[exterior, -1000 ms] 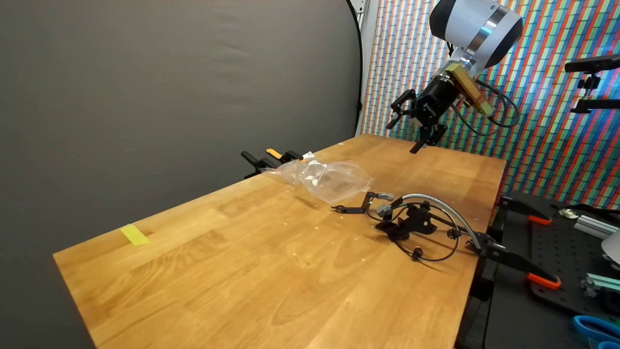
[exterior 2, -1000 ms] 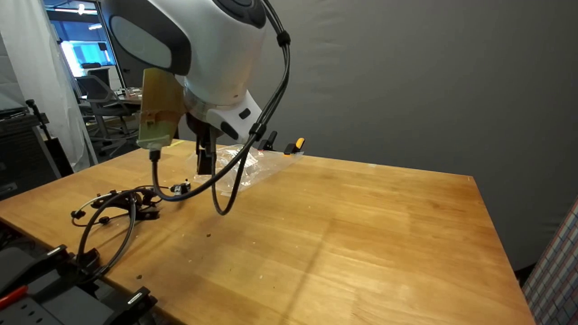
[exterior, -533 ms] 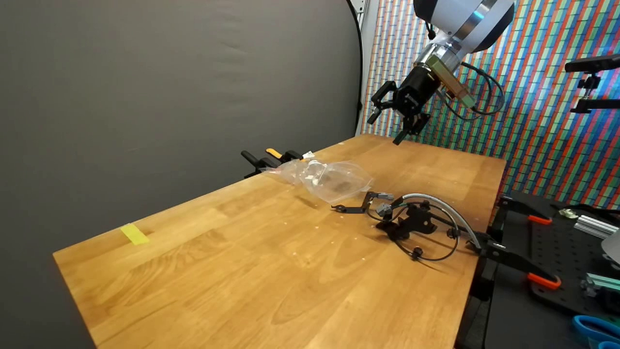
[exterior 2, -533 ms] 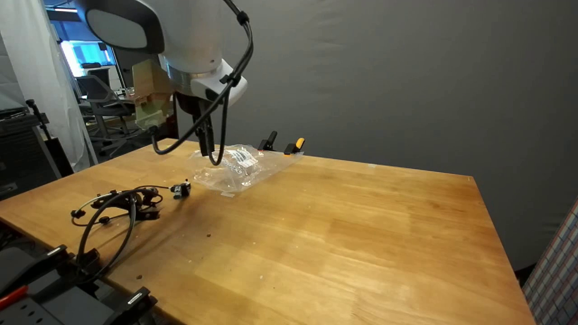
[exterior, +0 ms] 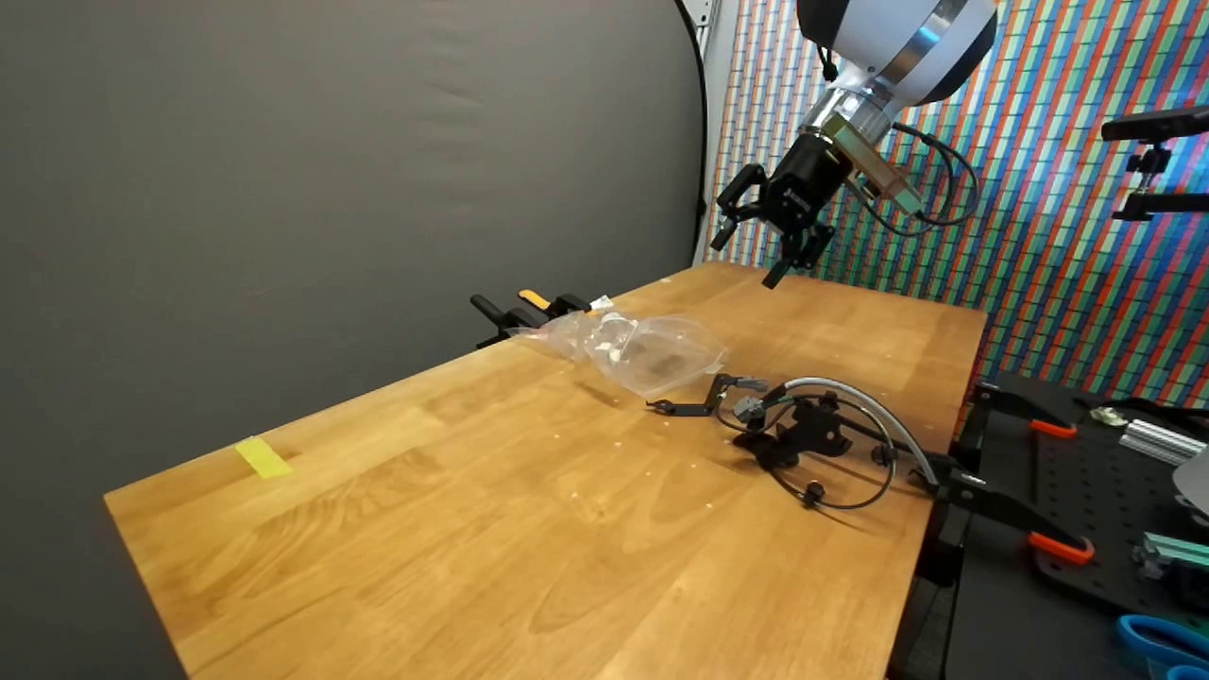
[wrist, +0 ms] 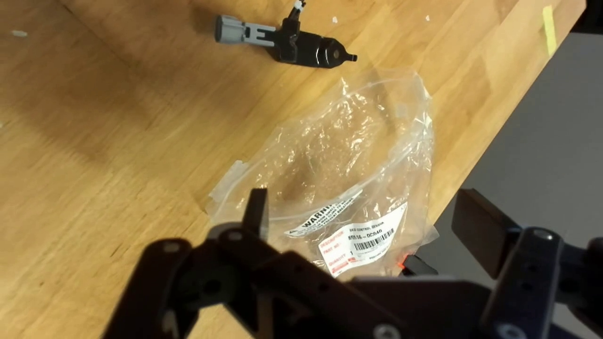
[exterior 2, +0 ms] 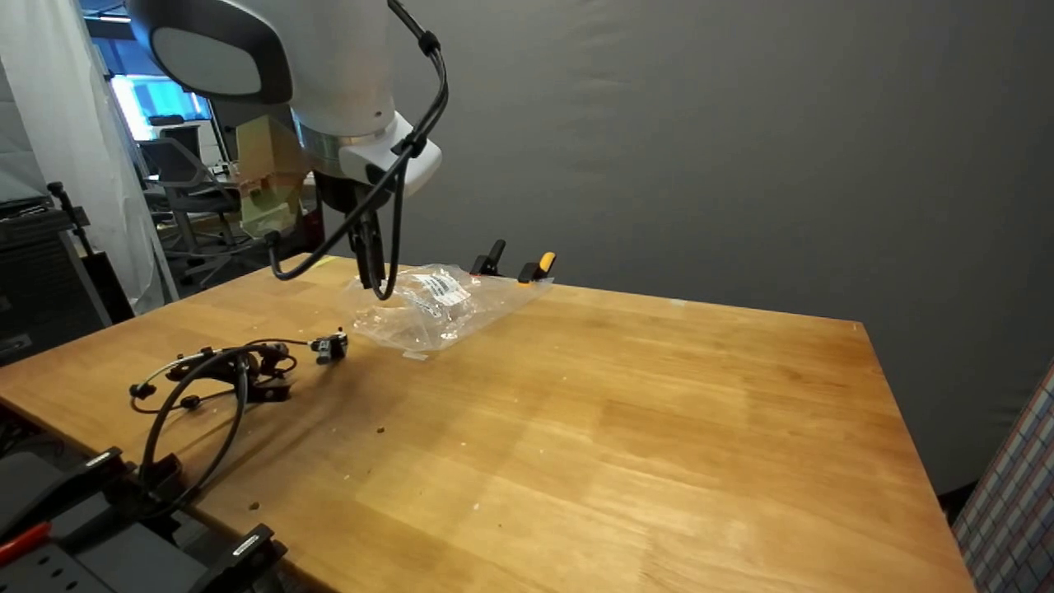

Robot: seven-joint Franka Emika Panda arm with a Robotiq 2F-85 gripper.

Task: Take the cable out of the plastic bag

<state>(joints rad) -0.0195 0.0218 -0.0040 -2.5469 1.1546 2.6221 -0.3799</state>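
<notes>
Both exterior views show the cable (exterior: 814, 432) resting on the wooden table (exterior: 453, 510) near the plastic bag (exterior: 661, 351), outside it; the gripper (exterior: 743, 262) hangs above, jaws spread wide (grey backdrop (exterior: 340, 189) beyond, an office chair (exterior 2: 183, 165) farther off).

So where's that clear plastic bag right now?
In an exterior view, the clear plastic bag lies on the wooden table near its far edge, right of the cable connector and beside the orange-tipped clamp.

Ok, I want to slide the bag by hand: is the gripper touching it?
Apart. In an exterior view the open gripper hangs in the air, with tabletop showing between it and the bag.
</notes>
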